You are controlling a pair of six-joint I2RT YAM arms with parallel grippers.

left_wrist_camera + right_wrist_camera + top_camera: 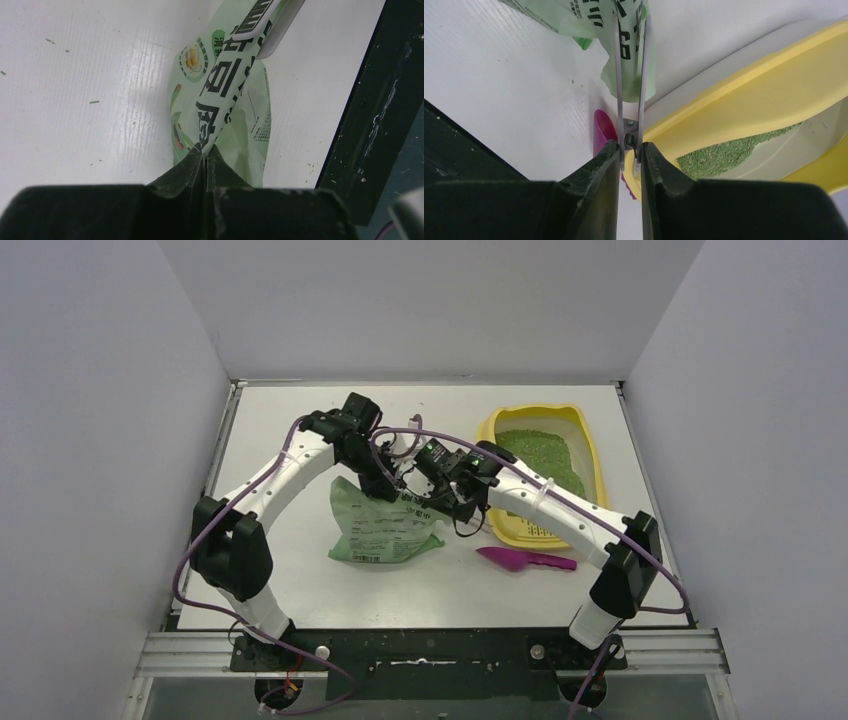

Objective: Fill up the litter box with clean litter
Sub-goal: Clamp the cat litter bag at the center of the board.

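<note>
Green plastic bag, likely limp, slippery; folded top pinched by left end effector, clip at three o'clock squeezed by right end effector.

The green bag bears large black Chinese characters and a barcode, none clearly readable.

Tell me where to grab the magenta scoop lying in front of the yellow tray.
Probably its slim handle, from straight above, pinching across its width: the scoop lies flat with the handle pointing toward the robot's right, and the bowl end is wider.
</note>
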